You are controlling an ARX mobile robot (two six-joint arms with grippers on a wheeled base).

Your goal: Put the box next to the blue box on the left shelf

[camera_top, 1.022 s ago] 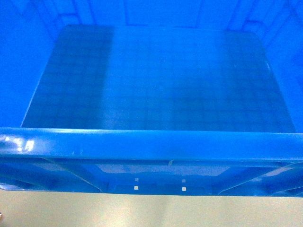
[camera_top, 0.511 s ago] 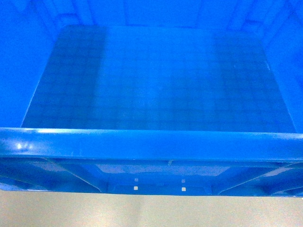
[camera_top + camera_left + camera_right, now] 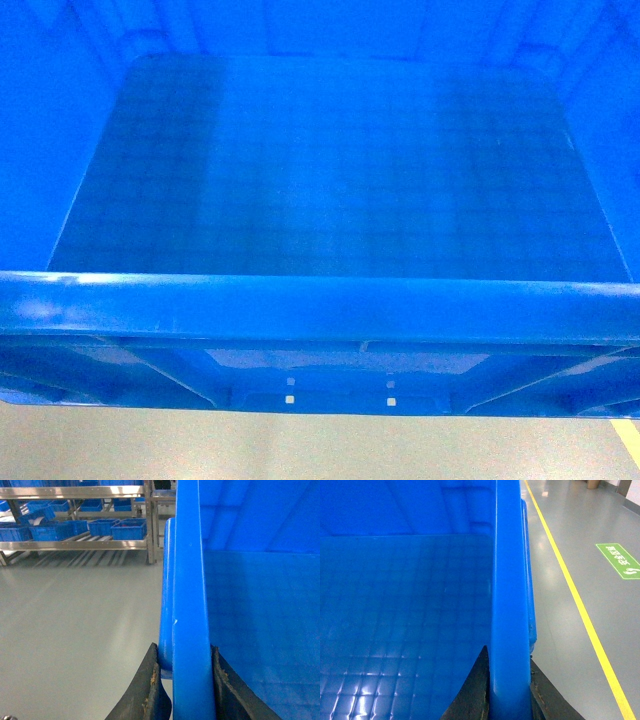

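Green floor sign [image 3: 618, 560] bears unreadable white characters.

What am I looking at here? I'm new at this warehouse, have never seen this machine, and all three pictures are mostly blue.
It is a wheeled robot with two arms, each ending in a two-fingered gripper, and three cameras. The blue is one large empty plastic box that it carries in front of itself. The head camera looks down into the box, so you see its floor, its near rim and some grey floor below. The other two cameras sit on the wrists. The left gripper pinches the box's left rim between dark fingers; behind it stand metal shelves holding smaller blue crates. The right gripper pinches the right rim; beside it a yellow line and a green sign are painted on the floor.
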